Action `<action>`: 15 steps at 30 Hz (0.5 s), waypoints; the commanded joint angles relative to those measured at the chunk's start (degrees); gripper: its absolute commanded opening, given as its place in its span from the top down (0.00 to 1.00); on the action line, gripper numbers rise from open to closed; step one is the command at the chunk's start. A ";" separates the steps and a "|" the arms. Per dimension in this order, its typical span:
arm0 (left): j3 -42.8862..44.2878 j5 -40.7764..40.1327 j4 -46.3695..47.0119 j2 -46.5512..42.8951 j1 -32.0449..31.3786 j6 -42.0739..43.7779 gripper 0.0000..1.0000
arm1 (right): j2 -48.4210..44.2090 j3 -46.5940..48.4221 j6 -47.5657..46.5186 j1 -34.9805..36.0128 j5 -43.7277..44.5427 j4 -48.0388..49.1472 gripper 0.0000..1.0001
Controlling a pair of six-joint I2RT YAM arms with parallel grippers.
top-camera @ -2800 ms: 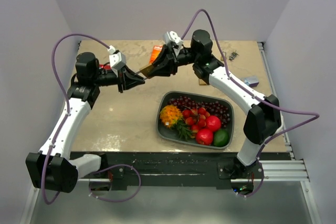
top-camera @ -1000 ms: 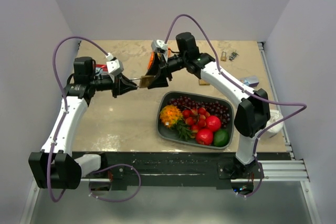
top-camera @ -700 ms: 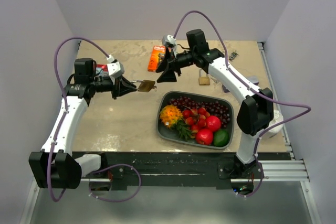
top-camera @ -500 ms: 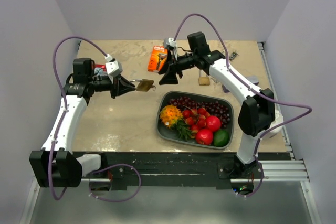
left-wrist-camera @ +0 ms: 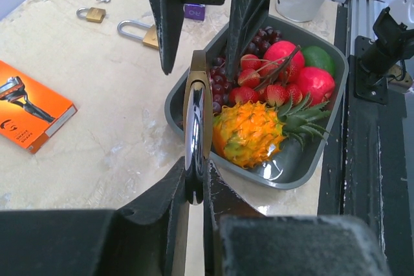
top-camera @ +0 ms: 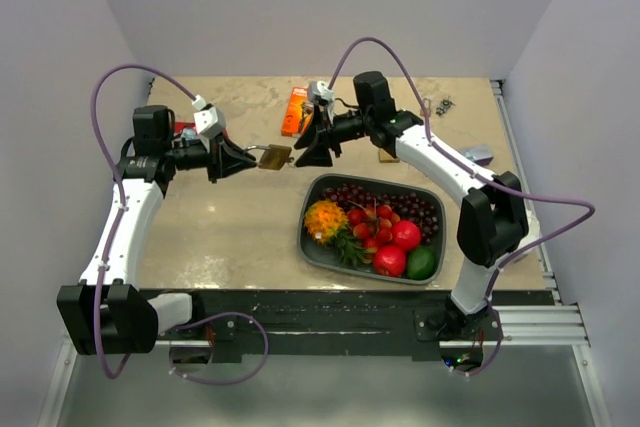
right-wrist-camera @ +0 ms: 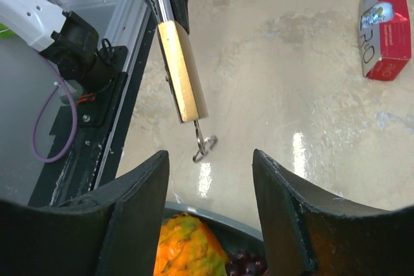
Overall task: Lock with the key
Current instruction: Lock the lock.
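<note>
While held up in the air, sits over the middle of the table (top-camera: 220, 227), to the far left of the tray (left-wrist-camera: 326, 137): so much for the padlock (top-camera: 275, 156). Clenched at its shackle (left-wrist-camera: 194, 137) by the left gripper (top-camera: 238, 159). Lies with the long axis from left to right, shackle end to the left, key end to the right. Seems to carry the key (right-wrist-camera: 202, 145) in its bottom face, pointed straight at the right gripper (top-camera: 305, 147). Released there, with fingers (right-wrist-camera: 136, 211) spread on both sides of the key's line, near it but touching nothing. So, by far nearer to the key, the right arm. Probably calls for a short advance to the left along this axis, then closing on the key and turning it. Counted: one padlock held, three other padlocks (left-wrist-camera: 139, 32) lying on the table to the right, one key seen surely, one tray, one orange box (top-camera: 296, 109), one red box (right-wrist-camera: 383, 30).
</note>
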 commanded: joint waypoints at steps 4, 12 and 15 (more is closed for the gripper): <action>3.42 5.83 6.34 -1.65 0.24 -2.16 1.00 | 0.31 2.24 1.48 1.53 -1.56 4.90 0.52; 2.63 5.39 10.73 -1.65 0.24 -5.76 1.00 | 1.46 3.99 -3.70 1.89 -2.44 -1.41 0.80; 2.45 5.04 12.31 -1.65 0.24 -7.08 1.00 | 2.07 5.22 -6.60 1.71 -2.44 -5.63 0.97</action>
